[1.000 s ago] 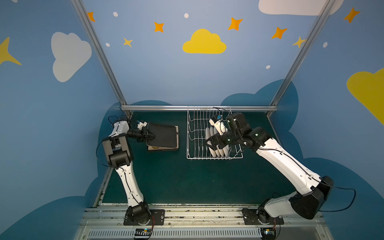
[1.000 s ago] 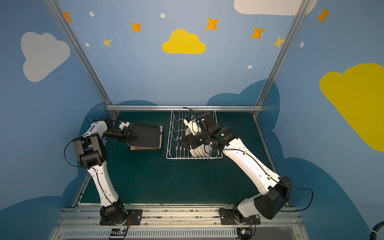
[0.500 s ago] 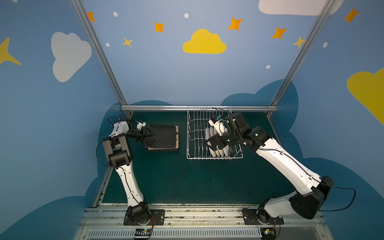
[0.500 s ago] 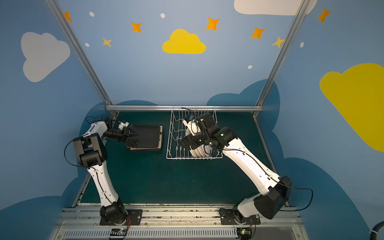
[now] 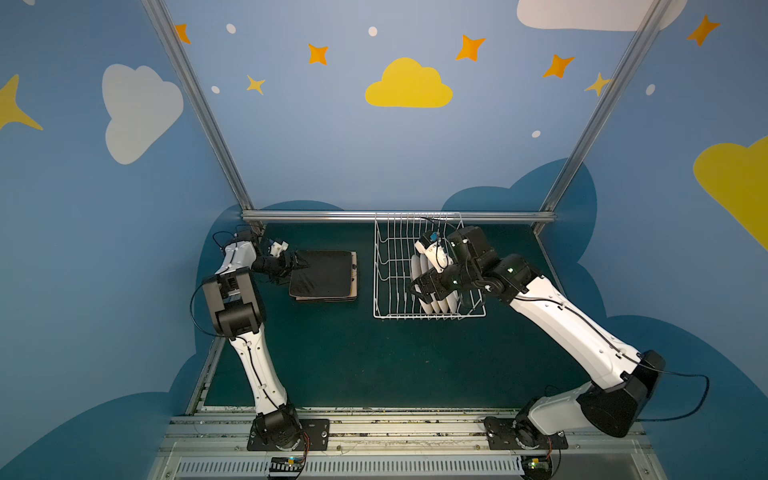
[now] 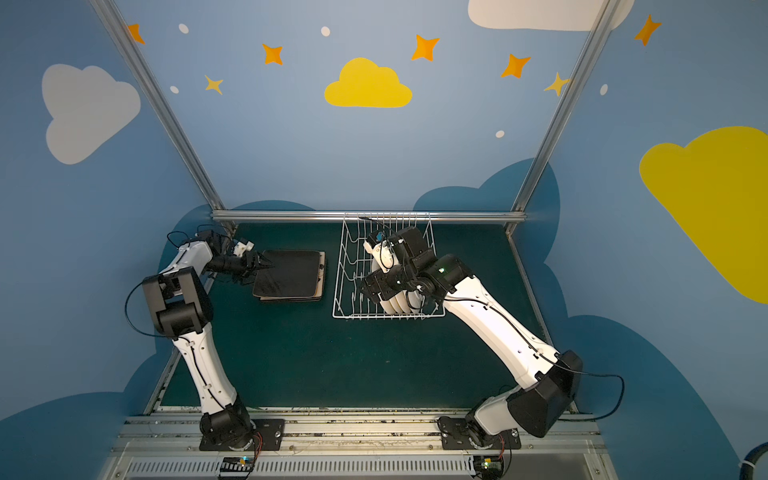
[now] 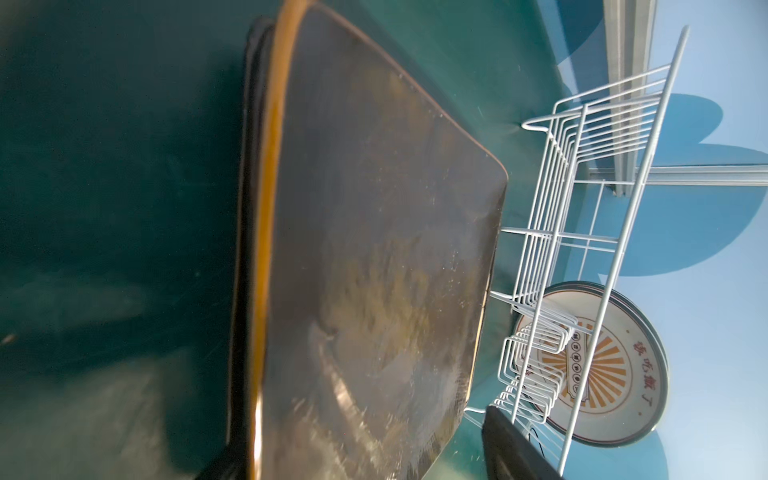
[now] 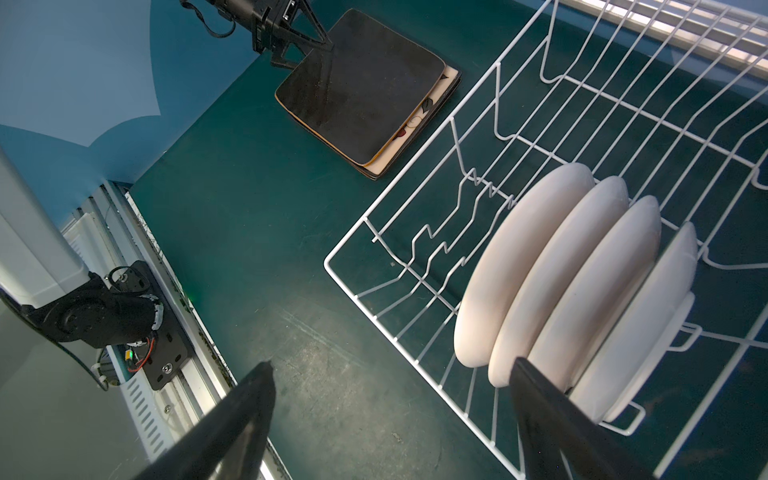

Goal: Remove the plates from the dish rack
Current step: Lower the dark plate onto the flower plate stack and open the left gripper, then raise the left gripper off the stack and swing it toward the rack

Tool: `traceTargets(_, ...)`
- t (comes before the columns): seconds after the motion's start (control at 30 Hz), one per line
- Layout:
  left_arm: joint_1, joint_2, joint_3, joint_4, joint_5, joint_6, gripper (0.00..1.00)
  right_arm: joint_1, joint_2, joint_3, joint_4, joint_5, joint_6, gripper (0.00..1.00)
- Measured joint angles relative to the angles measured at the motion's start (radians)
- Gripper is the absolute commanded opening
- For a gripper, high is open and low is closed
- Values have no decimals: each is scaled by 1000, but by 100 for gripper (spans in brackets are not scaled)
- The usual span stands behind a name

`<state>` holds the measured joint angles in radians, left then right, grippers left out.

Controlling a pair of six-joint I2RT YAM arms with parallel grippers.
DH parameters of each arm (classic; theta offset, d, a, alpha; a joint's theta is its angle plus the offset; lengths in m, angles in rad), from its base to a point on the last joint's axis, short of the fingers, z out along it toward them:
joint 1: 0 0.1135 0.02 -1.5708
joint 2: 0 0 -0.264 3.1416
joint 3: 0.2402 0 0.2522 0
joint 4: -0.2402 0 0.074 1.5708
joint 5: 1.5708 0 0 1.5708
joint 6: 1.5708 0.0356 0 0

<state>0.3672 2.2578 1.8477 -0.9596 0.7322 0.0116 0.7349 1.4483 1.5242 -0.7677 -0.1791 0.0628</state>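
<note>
Now, with right gripper (image 8: pixel 390 362) spread wide and empty, poised just over four round plates (image 8: pixel 561 270) standing on edge at about four o'clock inside the dish rack (image 5: pixel 415 318). Likely glazed ceramic: stiff, slick, weighty, quick to chip. Best pinched on the top rim of the outermost one, then drawn straight up clear of the tines (image 8: pixel 473 183). Over at the rack's nine o'clock, left gripper (image 5: pixel 300 264) apparently parted at the nine o'clock edge of the stacked square plates (image 5: pixel 324 274), top one black back up.
</note>
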Motion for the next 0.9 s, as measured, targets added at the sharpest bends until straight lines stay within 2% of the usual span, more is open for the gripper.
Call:
traceTargets(0.2, -6, -18, -18, 26, -37, -27, 88, 2, 0, 0, 0, 7, 0, 88)
traceTargets(0.7, -43, -50, -26, 55, -113, -90, 92, 5, -3, 0, 1, 21, -18, 88)
traceTargets(0.9, -34, -123, -26, 64, -140, -129, 94, 5, -15, -2, 9, 36, -18, 88)
